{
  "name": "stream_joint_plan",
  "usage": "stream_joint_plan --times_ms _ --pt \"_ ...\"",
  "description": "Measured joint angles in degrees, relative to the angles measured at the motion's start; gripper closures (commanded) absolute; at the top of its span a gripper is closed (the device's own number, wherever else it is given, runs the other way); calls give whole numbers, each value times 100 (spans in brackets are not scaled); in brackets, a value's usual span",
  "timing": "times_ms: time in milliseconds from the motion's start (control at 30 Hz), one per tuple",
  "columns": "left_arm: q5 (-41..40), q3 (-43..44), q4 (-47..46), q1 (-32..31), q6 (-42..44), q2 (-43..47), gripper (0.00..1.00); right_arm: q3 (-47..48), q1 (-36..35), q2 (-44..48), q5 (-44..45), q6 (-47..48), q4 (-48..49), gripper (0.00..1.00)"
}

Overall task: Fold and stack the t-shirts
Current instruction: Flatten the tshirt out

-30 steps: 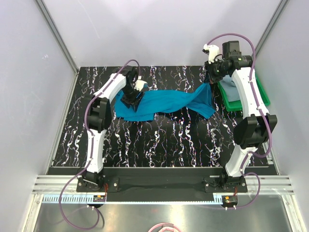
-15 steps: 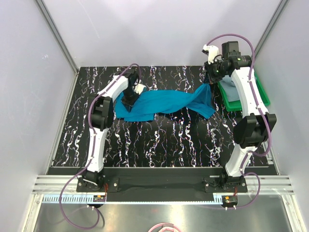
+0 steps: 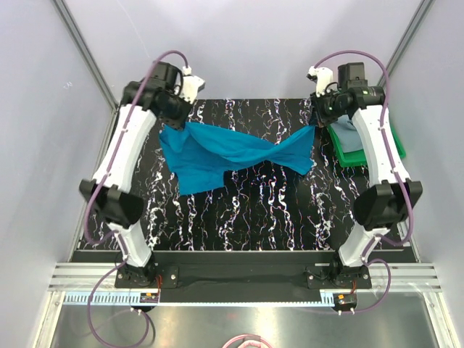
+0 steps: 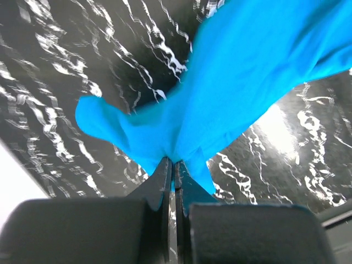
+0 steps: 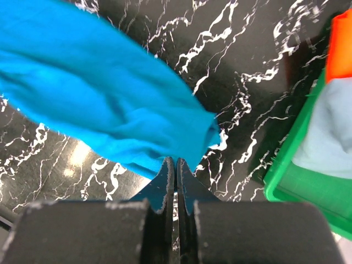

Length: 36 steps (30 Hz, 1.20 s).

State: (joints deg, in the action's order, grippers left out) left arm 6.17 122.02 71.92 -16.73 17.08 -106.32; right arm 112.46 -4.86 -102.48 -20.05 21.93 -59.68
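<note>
Left gripper [image 3: 171,122]: jaws pressed together on a bunched edge of the teal-blue t-shirt [image 3: 225,148]. In the left wrist view the cloth comes straight out from between the fingertips, with only a thin dark slit between them. From this pinch the shirt fans out ahead of the gripper and away to its right, and one loose lobe hangs off to its left. Right gripper [image 3: 317,120]: jaws likewise closed on the shirt's opposite end. In the right wrist view a rolled fold of cloth sits right at the fingertips and the rest runs off to this gripper's left. The shirt spans the gap between the two grippers as one band. It is twisted about midway and is broader on the left gripper's side, where a wide flap drops toward the near side. Both pinch points sit above the black marbled table [image 3: 254,210]. Cannot tell whether the lowest hem of the flap touches the surface. Green tray [image 3: 355,158]: just beside the right gripper on its outer side, resting on the table and apart from the held cloth. It holds a grey-blue t-shirt [image 5: 330,132] lying flat, with an orange-red t-shirt [image 5: 342,44] next to it on the side farther from the fingertips. Only a corner of the orange-red one shows, at the frame edge.
</note>
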Motion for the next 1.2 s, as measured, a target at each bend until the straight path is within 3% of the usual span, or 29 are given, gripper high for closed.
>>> stream_joint_plan --times_ms 267,467,567,600,633,700,800,867,1033,1133,1200 --pt "66 511 514 -9 205 564 100 -170 0 979 203 -26 74 100" --pt "-129 800 387 243 251 -315 100 407 0 433 251 -94 210 100" --pt "-332 1410 107 382 151 -1491 80 824 0 -317 232 -142 286 100" --pt "-402 1541 -81 413 114 -1875 42 968 0 -619 216 -155 293 100" --pt "-496 1589 -267 437 81 -2192 30 1056 0 -833 203 -168 310 100" --pt "-767 1672 -431 442 2 -2750 19 1211 0 -1307 190 -197 304 100" --pt "-1056 1707 -516 361 -61 -3145 19 1268 0 -1670 138 -232 269 100" --pt "-1093 1626 -529 262 -90 -3056 24 1266 0 -1709 105 -238 216 100" --pt "-848 214 -822 79 -219 -1718 50 1091 0 -1453 26 -254 258 100" --pt "-649 -118 -868 111 -238 -1130 52 994 0 -1351 -31 -269 258 100" --pt "-553 35 -911 199 -256 -1113 48 994 0 -1346 -57 -269 264 100"
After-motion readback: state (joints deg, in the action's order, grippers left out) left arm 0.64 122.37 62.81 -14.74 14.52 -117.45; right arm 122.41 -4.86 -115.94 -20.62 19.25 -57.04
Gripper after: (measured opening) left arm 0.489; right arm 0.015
